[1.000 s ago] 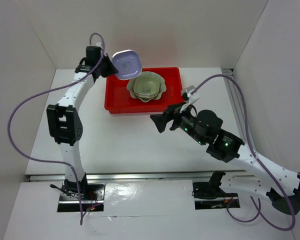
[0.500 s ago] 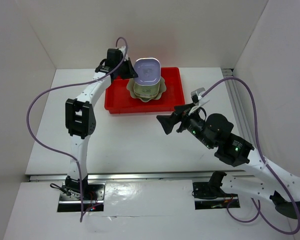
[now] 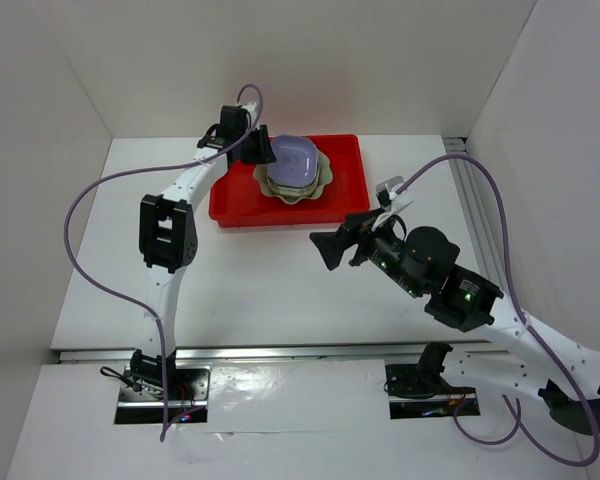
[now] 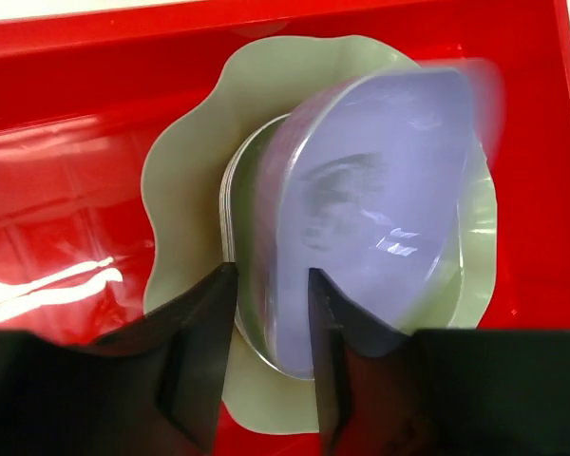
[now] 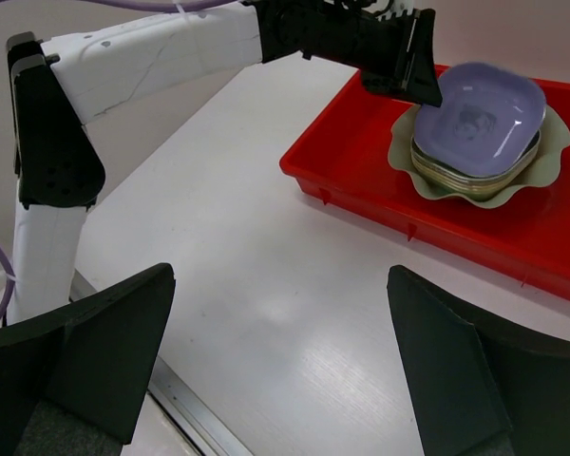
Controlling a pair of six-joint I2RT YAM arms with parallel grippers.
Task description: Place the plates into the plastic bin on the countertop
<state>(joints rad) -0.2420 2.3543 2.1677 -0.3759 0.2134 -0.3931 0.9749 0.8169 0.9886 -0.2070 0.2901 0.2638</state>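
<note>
The lavender dish point(image 3: 298, 157) lies on a stack of small dishes point(image 5: 465, 176) inside the large pale green scalloped dish point(image 3: 325, 178), which sits in the red bin point(image 3: 235, 195). My left gripper point(image 3: 263, 150) is at the dish's left rim. In the left wrist view the lavender dish point(image 4: 380, 190) has its near rim between my parted fingers point(image 4: 209, 361). The left finger stands apart from it and the dish's far edge is blurred. My right gripper point(image 3: 325, 248) is open and empty above the countertop point(image 3: 260, 280), in front of the bin.
White walls close in the table on the left, back and right. A metal rail point(image 3: 280, 352) runs along the near edge. The bin point(image 5: 361, 161) shows bare red floor left of the dishes.
My left arm swung right and lowered the lavender dish from above the bin's back-left corner onto the stack. The dish stayed tilted. My right arm shifted slightly.
</note>
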